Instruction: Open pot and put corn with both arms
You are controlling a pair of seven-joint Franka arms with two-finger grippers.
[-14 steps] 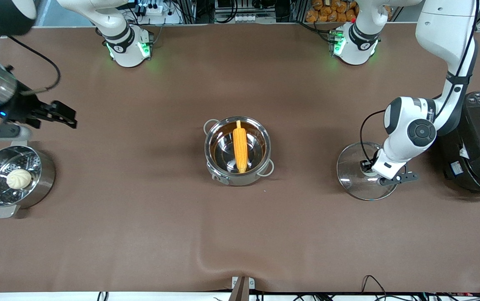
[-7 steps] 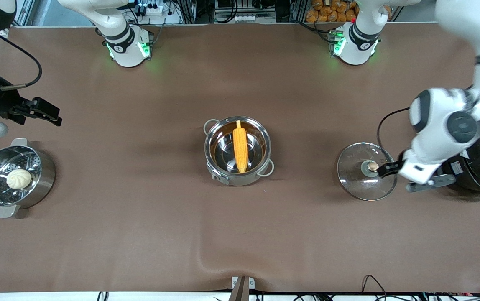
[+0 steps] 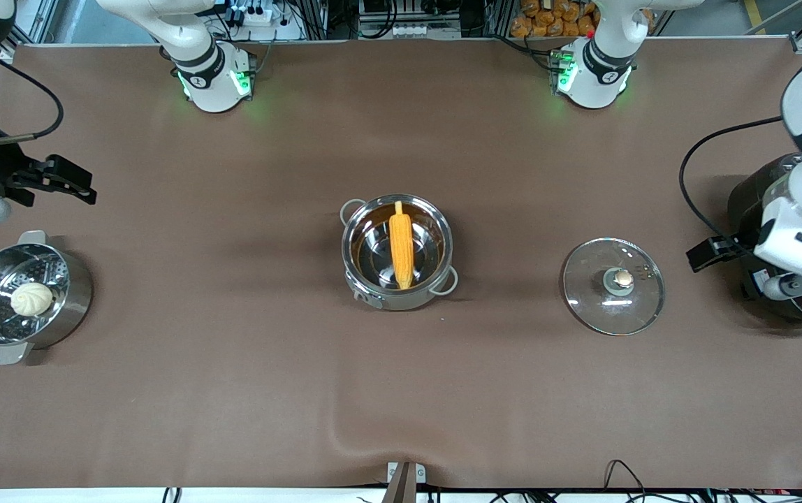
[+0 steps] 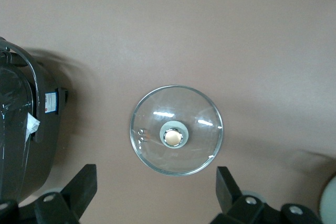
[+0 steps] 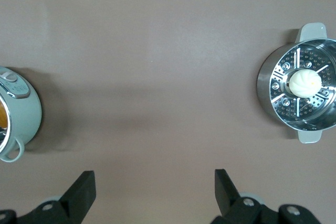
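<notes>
Corn, a slim yellow-orange cob [image 3: 401, 250] with a pale stub end, lies inside the shiny round steel pot [image 3: 397, 251] at the middle of the brown counter [image 3: 233, 391], its length running across the pot's bowl from rim to rim. The pot stands open, its two thin pale loop handles sticking out at the rim. The pot's clear glass lid [image 3: 613, 286] with the tan knob lies flat on the counter, well apart from the pot toward the left arm's end, knob up; the left wrist view shows it whole [image 4: 176, 129], with nothing touching it.

The left pincer [image 3: 705, 254] hangs between the lid and the large black rice cooker [image 3: 792, 265], its fingers [image 4: 79, 190] spread wide and holding nothing. The cooker stands at the left arm's end of the counter, beside the lid.

The right pincer [image 3: 69, 183] hangs over bare counter at the right arm's end, beside the steel steamer pot [image 3: 24, 297] with flat tab handles. Its fingers [image 5: 81, 192] are spread too, and empty. A round white bun [image 3: 31, 299] sits on the steamer's perforated insert. The right wrist view catches the steamer [image 5: 299, 90] and, at its edge, a sliver of the corn pot [image 5: 18, 114].
</notes>
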